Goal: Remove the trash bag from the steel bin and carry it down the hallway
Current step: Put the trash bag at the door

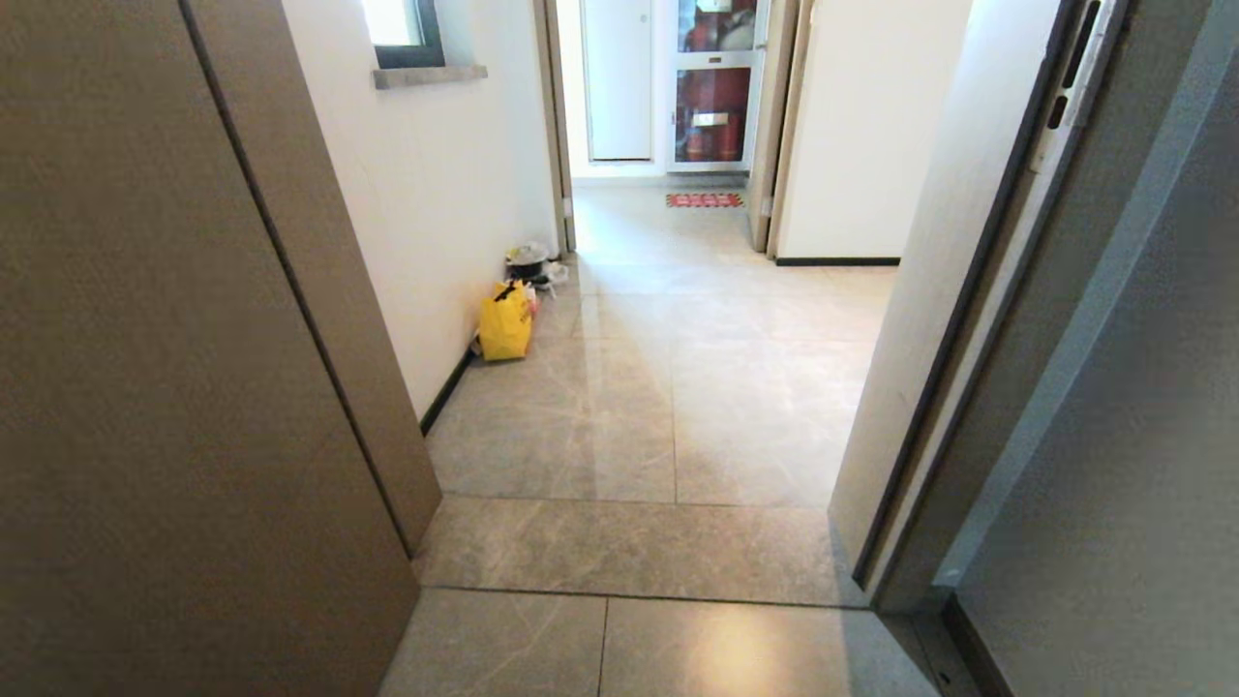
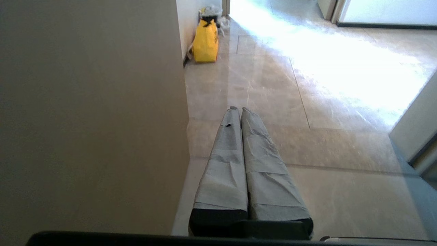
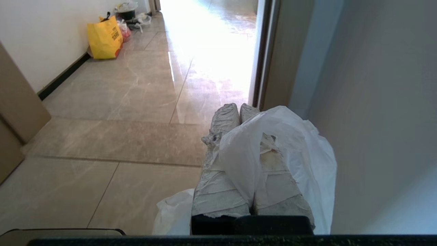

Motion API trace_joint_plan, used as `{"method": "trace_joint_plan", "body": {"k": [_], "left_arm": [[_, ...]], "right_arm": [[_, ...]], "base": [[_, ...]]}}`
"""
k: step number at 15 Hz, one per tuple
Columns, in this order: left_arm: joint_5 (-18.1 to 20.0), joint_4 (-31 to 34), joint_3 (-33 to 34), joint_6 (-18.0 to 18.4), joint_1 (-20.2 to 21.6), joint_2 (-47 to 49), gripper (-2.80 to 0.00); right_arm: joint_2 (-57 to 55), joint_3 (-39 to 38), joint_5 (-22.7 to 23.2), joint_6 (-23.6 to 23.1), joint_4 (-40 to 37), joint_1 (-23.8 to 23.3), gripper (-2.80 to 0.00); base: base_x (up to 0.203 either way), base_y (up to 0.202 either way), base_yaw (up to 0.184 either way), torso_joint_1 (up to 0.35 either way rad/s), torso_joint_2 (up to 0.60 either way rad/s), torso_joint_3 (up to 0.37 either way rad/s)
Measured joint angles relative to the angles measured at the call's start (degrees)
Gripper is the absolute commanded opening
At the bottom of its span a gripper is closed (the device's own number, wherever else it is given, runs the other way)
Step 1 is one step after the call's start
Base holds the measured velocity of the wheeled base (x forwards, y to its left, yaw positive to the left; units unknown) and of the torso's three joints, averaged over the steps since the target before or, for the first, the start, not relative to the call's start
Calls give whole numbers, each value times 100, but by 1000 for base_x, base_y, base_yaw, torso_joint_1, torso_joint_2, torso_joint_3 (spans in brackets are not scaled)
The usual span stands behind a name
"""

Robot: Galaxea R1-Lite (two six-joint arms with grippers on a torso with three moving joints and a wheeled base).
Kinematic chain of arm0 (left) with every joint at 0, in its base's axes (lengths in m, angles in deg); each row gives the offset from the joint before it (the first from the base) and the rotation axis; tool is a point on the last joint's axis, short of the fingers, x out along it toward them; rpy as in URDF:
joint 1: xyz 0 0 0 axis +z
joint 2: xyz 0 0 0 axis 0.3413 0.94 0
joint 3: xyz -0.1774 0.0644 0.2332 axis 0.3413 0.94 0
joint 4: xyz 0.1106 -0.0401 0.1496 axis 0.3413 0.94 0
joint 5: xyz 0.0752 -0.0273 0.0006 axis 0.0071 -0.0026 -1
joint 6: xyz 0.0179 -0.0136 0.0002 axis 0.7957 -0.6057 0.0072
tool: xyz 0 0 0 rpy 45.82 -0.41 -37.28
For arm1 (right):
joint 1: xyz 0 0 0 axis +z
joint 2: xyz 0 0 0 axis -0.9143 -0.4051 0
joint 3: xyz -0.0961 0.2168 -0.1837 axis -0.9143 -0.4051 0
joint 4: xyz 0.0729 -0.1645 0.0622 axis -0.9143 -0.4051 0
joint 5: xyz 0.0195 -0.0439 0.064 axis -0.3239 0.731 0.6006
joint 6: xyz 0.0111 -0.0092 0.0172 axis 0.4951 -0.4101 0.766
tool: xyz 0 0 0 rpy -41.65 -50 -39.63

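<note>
The robot faces out through a doorway into the hallway (image 1: 668,387), with a brown door panel (image 1: 174,368) close on its left and the door frame (image 1: 953,329) and a grey wall close on its right. Between them a strip of glossy marble-look tile runs forward, open down the middle and along the right side as far as a second doorway, where a red mat (image 1: 704,199) lies on the floor before a glass-fronted cabinet with red things inside.

Along the left wall, by the black baseboard, a yellow bag with black handles (image 1: 506,322) stands on the tiles. Just behind it sits a small dark container (image 1: 528,261) with loose plastic around it; they narrow the left edge only.

Neither arm shows in the head view. In its wrist view the left gripper (image 2: 238,109) hangs over the tiles just beside the door panel, its taped fingers pressed together with nothing in them. The right gripper (image 3: 235,107) is near the door frame, its fingers closed on the trash bag (image 3: 290,150), whose thin white plastic is pinched between them, drapes over the right finger and hangs below.
</note>
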Motion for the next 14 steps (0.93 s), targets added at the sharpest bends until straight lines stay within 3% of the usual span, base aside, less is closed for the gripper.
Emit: {"method": "trace_joint_plan", "body": {"k": [14], "left_arm": [[0, 0, 0, 0, 0, 0, -280]], "right_arm": [[0, 0, 1, 1, -2, 0, -280]], "base": [[192, 0, 0, 2, 1, 2]]}}
